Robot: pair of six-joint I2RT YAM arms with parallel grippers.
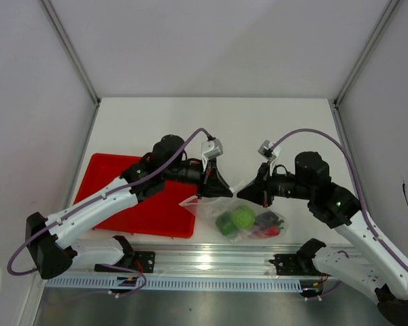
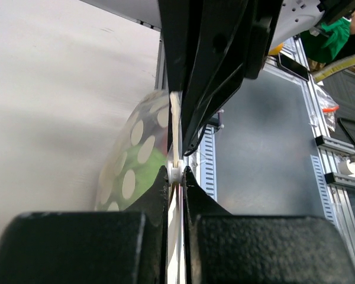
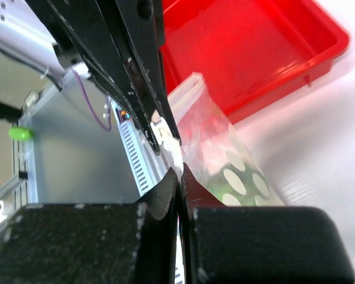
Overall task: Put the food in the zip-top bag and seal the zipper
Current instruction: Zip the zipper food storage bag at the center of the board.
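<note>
Left tool [image 1: 215,185] and right tool [image 1: 250,193] each clamp the thin zipper strip [image 2: 175,124] of the crinkly clear zip-top bag [image 1: 207,207]. It hangs above the counter [image 1: 211,122] beside the red tray [image 1: 115,190], toy vegetables [image 1: 243,217] inside.

Looked down from high behind the near edge over the whole table [image 1: 258,129]. Sat very close on each wrist, aimed inward at each other. Shared the zip-top bag [image 1: 214,207] throughout.

text: none legible | labels: none legible | numbers: none legible
</note>
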